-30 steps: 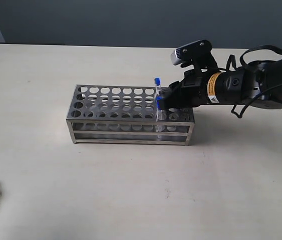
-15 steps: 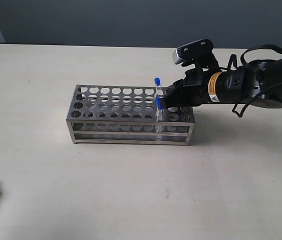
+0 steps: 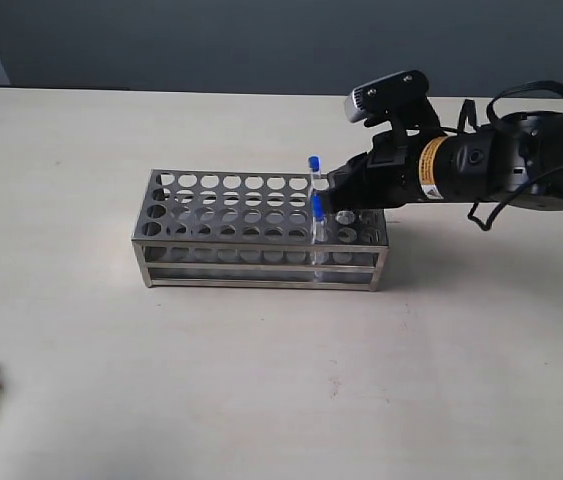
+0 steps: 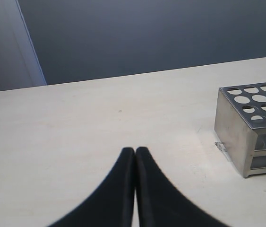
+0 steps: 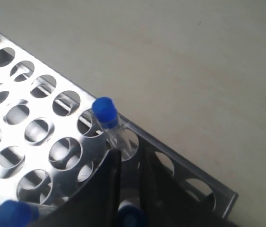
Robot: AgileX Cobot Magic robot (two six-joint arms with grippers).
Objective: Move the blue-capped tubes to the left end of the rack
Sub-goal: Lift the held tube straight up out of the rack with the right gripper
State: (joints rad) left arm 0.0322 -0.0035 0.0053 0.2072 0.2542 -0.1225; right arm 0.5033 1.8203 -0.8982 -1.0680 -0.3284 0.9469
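Right fingers (image 5: 102, 191): narrow, a blue cap (image 5: 130, 218) between them; whether gripped, I cannot tell.
Blue-capped tubes (image 3: 313, 166): upright at the rack's (image 3: 251, 252) right end, just beside those fingers.
Left fingers (image 4: 123, 189): pressed together, empty, well apart from the tubes.

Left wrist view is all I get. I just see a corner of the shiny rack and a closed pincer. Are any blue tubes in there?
Observer: Yes. A blue-capped tube stands near the right end of the rack, and a second tube stands behind it.
Operator: Where's the other pincer?
Observer: The right pincer hangs over that right end, close beside those two tubes.
Operator: Is it holding one?
Observer: I can't tell. The right wrist view shows another blue cap low between its fingers, but the contact itself is hidden.
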